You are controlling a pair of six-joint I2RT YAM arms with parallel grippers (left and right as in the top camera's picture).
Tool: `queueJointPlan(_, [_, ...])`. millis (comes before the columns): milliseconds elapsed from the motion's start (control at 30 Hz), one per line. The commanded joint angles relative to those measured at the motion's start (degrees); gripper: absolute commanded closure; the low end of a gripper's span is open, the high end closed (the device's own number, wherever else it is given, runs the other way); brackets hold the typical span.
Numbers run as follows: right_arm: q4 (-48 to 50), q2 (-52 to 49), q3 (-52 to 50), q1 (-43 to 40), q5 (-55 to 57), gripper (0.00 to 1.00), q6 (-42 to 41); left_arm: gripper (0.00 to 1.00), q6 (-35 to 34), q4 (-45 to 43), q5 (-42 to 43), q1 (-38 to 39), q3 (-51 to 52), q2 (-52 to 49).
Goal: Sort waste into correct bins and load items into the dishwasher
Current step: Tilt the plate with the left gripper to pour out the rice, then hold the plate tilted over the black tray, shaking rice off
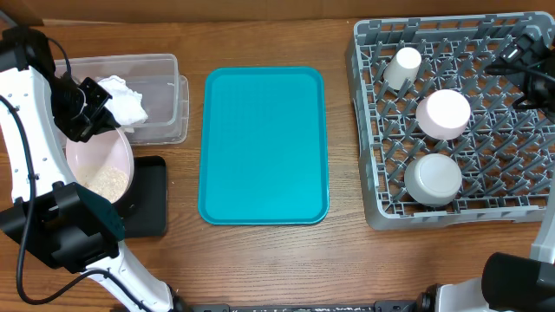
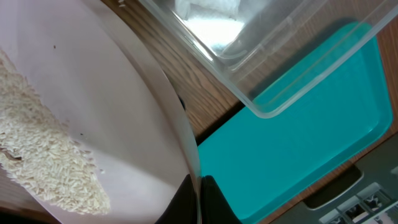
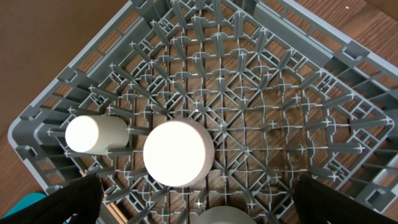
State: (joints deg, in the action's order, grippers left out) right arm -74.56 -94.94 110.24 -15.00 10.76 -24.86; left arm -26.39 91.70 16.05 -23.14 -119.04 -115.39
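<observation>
One bowl (image 2: 93,74), pinched by left pincer (image 2: 198,198); right pincer (image 3: 199,196) spread wide over rack (image 3: 267,106).

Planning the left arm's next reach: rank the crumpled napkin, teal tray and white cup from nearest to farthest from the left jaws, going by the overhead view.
1. crumpled napkin: in the clear tub, far left, right alongside.
2. teal tray: centre of the table.
3. white cup: in the dish rack, far right.
</observation>
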Motion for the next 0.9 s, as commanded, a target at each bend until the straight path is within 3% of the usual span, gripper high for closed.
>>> queueJointPlan(0, [0.33, 0.20, 0.46, -0.13, 0.55, 0.00, -0.28, 0.96, 2.23, -0.13, 1.81, -0.13, 0.09, 0.42])
queueJointPlan(867, [0.33, 0.20, 0.46, -0.13, 0.55, 0.00, -0.28, 0.96, 4.15, -7.15, 10.10, -0.22, 7.30, 0.44])
